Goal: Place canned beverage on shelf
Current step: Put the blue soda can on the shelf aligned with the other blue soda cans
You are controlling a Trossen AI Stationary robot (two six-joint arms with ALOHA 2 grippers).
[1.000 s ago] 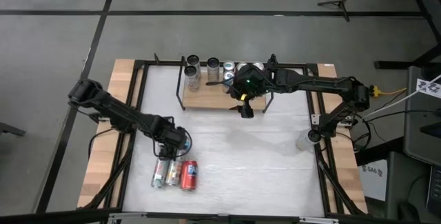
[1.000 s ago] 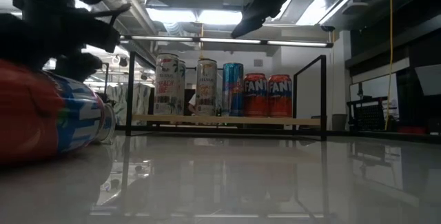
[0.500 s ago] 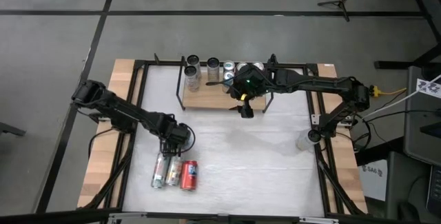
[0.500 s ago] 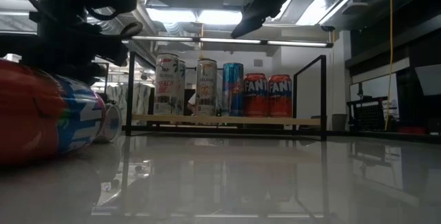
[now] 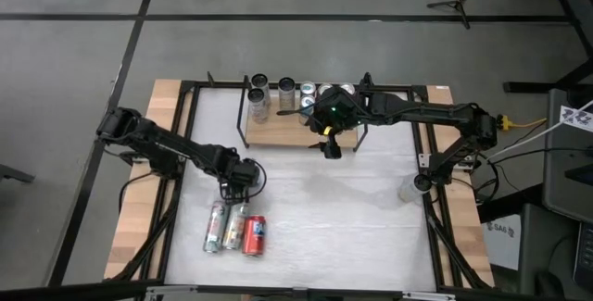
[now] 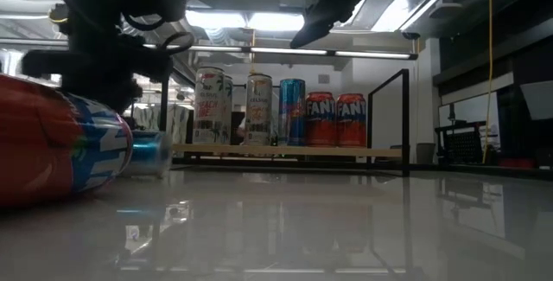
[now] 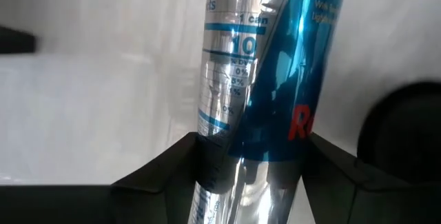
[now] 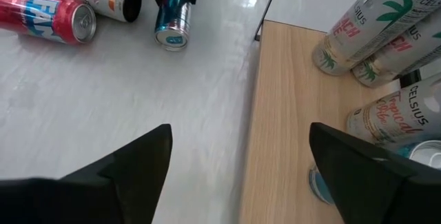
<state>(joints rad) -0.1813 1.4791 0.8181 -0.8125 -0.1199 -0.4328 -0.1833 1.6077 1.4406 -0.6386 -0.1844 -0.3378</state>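
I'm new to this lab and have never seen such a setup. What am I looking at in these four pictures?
Two dark robot arms work at a white table. One picture looks straight down, one looks level across the tabletop, and one comes from each wrist. Several cans stand on the small wooden shelf; three more lie near the front. The left gripper has its fingers around the lying blue and silver can, beside a red can. The right gripper waits, open and empty, above the shelf's front edge.
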